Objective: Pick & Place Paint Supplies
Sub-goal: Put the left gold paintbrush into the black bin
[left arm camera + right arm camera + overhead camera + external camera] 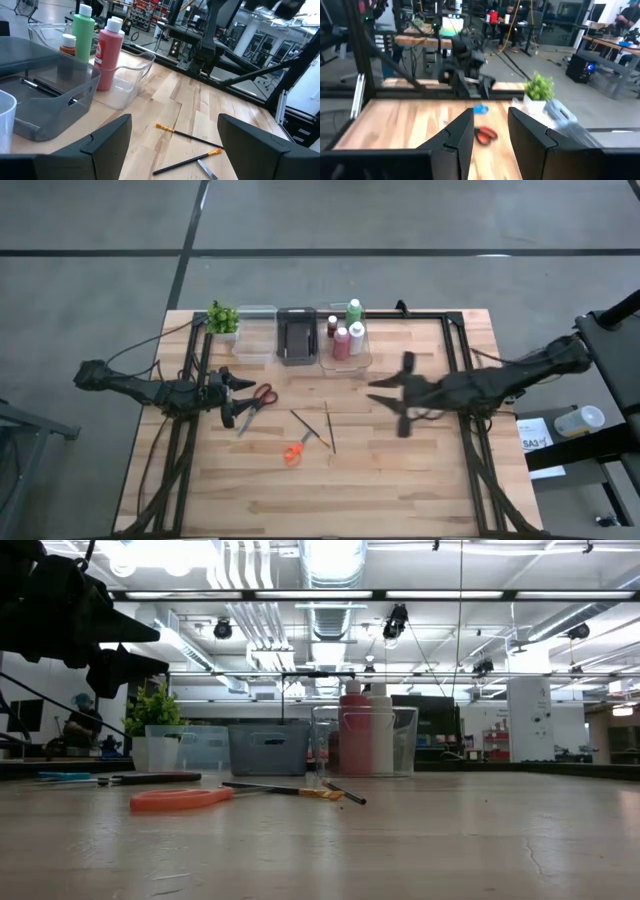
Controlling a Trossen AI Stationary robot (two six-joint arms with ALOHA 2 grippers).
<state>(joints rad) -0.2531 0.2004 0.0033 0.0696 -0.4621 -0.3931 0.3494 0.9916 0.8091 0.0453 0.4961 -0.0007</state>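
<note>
Looking straight down: left gripper [238, 397] at mid-left of the frame, fingers spread wide and empty, just left of the red-handled scissors [260, 397]. Scissors lying flat on the table [420, 480], long axis on a diagonal, handles toward the upper right, blades pointing lower left.

Near frame centre, two thin brushes: slanted brush [308, 425] running upper left to lower right, upright brush [330, 427] nearly vertical in the frame, lower ends close together. Orange tool [293, 452] just below and left of them.

Right gripper [385, 393] at centre-right, well apart from all that, fingers partly parted and pinching nothing.

Along the upper centre: clear bin [365, 360] holding the green bottle [354, 310], dark red bottle [342, 342], white bottle [357, 338] and tiny brown bottle [332, 325], all standing upright. Dark bin [297, 335] just left of it, then the potted plant [222, 318] further left.

Only catching these from the other views:
- Right wrist view: a small blue tool [480, 108] on the wood near the left gripper, hard to make out from above.
- Low view: same blue tool at the far left, with the orange tool's long axis lying across the frame.
- Left wrist view: thin dark sticks lying inside the dark bin, too vague to say more, plus yellowish ends on both loose brushes
</note>
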